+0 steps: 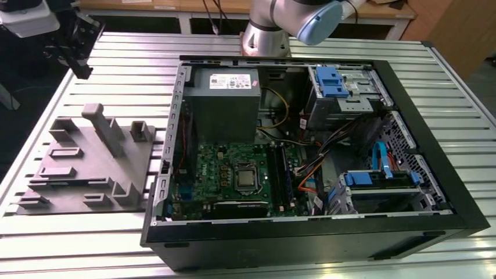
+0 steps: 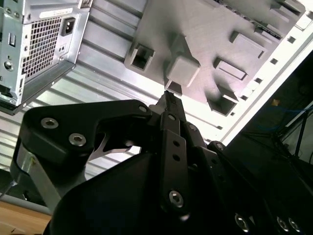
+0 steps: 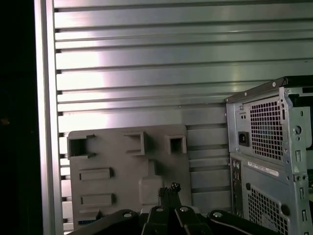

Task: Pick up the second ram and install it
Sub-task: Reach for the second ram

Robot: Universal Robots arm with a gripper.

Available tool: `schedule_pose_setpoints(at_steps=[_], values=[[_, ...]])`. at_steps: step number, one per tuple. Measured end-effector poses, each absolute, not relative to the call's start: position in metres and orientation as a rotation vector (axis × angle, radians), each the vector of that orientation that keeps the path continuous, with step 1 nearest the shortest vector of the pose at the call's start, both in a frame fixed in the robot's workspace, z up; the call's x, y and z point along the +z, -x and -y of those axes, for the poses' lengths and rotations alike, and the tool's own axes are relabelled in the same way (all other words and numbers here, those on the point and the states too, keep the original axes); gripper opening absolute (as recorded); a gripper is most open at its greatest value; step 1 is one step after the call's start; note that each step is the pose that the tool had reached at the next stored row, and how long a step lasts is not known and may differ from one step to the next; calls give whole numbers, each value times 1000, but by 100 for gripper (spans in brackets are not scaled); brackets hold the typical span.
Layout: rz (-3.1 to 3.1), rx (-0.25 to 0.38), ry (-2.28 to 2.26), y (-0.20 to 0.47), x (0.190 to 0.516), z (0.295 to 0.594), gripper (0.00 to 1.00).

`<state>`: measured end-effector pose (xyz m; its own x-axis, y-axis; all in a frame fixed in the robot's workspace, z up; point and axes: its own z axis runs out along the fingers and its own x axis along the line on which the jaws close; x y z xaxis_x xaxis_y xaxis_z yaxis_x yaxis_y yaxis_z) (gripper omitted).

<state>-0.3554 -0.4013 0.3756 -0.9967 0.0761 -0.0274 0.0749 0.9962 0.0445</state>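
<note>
Slatted metal table (image 1: 116,64); open computer case (image 1: 434,168) lying on its side, with a grey moulded holder (image 1: 85,174) beside it at the exterior view's left. The gripper (image 1: 80,70) hangs above the table past the holder's far edge, well apart from the case. Memory slots (image 1: 280,171) run beside the processor (image 1: 246,179); I cannot tell whether any stick is seated.

Second wrist view: fingers (image 2: 173,142) pressed together with nothing between them, tips aimed toward the holder's square post (image 2: 182,68).

First wrist view: closed tips over the holder, the case's rear panel (image 3: 269,147) near.

Memory stick: not made out on the holder, nor in the fingers.

Judgement: the pick is not yet done and the tool is empty. A grasp would call for locating the stick and spreading the fingers first.
</note>
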Motion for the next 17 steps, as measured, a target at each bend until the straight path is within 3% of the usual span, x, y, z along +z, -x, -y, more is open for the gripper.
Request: schedule_pose_setpoints(at_steps=[17], values=[[-3110, 67, -118, 362, 368, 428, 10]])
